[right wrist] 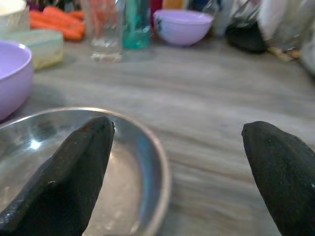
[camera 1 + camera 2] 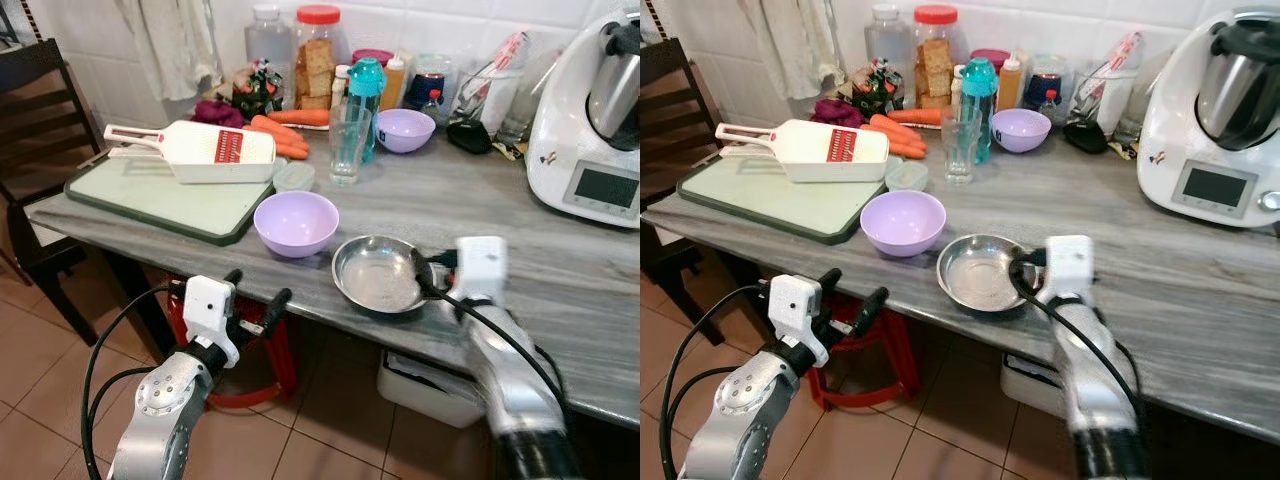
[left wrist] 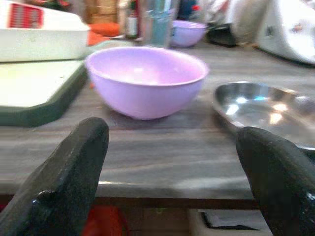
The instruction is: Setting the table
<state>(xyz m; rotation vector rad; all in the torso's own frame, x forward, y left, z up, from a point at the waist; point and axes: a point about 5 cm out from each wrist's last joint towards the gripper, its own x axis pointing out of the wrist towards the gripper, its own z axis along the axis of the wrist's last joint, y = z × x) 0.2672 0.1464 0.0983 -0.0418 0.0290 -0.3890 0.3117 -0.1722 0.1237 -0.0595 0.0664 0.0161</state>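
Steel bowl (image 2: 380,273): shallow, shiny, empty; R hand (image 1: 172,167) spread wide straddling rim; L hand (image 2: 255,290) wide, empty.

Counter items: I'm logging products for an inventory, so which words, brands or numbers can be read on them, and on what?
None can be read.
Kitchen machine: grey display, no digits legible.
Slicer: red patch, print too small.
Sauce bottle and dark jar: labels blurred.

Appliance (image 2: 590,120) at counter's right end cut off by frame edge. Clutter along counter's back edge blurred in wrist views. Chair (image 2: 40,110) partly cropped.
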